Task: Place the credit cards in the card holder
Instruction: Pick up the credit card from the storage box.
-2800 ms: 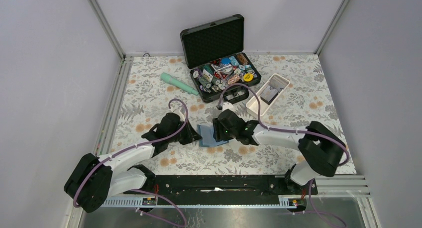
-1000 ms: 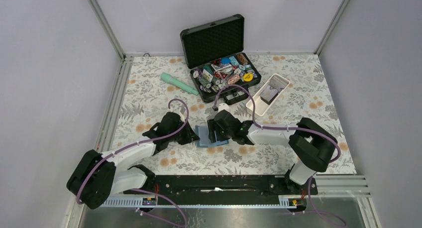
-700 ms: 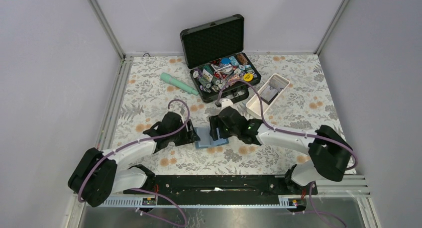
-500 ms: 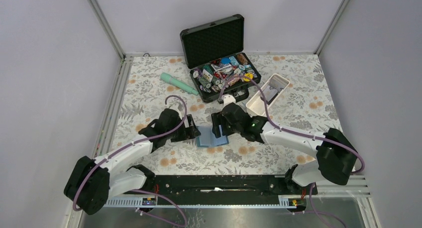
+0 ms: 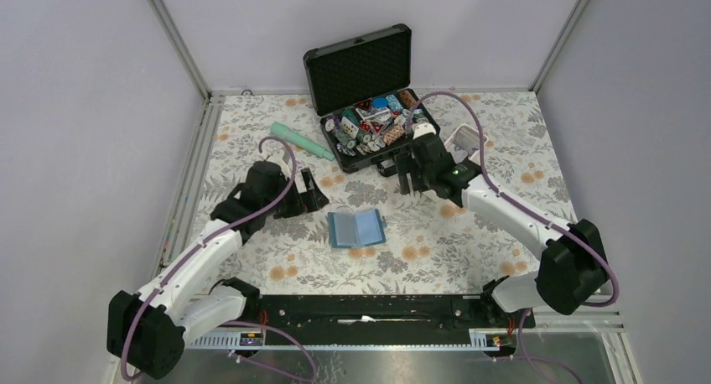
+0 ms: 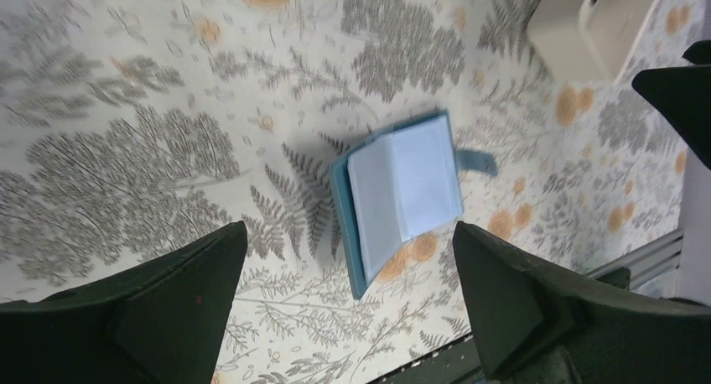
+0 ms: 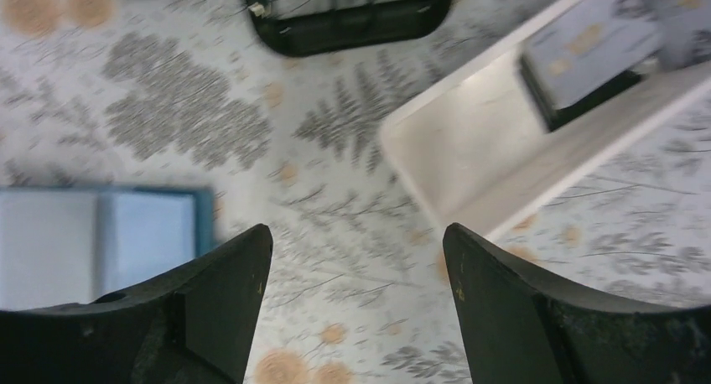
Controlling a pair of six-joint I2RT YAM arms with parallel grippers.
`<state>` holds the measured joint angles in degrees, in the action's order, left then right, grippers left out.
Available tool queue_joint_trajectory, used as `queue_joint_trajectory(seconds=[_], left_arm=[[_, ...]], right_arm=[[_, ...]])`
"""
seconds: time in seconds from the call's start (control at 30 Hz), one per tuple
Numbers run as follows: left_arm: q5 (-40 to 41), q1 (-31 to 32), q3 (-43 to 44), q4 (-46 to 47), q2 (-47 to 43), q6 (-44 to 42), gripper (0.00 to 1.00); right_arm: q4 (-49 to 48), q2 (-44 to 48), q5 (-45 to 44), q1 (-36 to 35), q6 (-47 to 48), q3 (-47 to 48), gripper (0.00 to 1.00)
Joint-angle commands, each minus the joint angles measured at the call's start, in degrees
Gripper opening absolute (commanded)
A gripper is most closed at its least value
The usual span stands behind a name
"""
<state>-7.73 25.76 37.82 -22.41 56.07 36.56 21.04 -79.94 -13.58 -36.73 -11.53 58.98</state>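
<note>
Your left claw (image 6: 350,229) and right claw (image 7: 356,229) both gape wide and empty above the floral worktop (image 6: 126,107), where the teal-blue folding card holder (image 6: 402,195) lies open; thin grey plastic credit cards (image 7: 587,44) sit in the long white plastic tray (image 7: 453,149), probably stiff and slick, so pinch a raised edge

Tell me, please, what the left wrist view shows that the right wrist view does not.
Only the left wrist view shows the whole card holder, lying open, with its strap. Only the right wrist view shows the cards inside the white tray and the black case by its handle. Both show part of the card holder, part of the tray and the floral cloth.
</note>
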Motion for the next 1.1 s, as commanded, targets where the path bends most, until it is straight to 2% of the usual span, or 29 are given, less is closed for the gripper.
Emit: queue_joint_trajectory(seconds=[0.0, 0.13, 0.23, 0.43, 0.67, 1.07], left_arm=[[-3.81, -5.02, 9.62, -7.62, 0.54, -6.44, 0.99], [-6.78, -11.86, 16.09, -12.95, 1.54, -12.1, 0.99], [-3.96, -15.59, 18.86, -14.84, 1.18, -15.75, 0.99], [6.36, -16.42, 17.57, -12.46, -1.9, -19.26, 0.99], [6.97, -17.65, 16.22, -11.78, -1.66, -20.27, 0.99], [5.27, -17.72, 15.27, -11.51, -1.41, -20.15, 0.99]], right_arm=[[3.06, -2.67, -7.29, 5.18, 8.05, 5.87, 0.83], [2.84, -7.21, -8.8, 11.54, 12.6, 10.61, 0.83], [2.79, -12.37, -10.36, 14.23, 16.61, 14.84, 0.83], [2.98, -22.57, -16.38, 18.09, 22.88, 23.11, 0.82], [3.25, -33.94, -23.51, 20.83, 31.04, 33.26, 0.82], [9.38, -40.72, -14.99, 26.83, 31.57, 40.41, 0.82]])
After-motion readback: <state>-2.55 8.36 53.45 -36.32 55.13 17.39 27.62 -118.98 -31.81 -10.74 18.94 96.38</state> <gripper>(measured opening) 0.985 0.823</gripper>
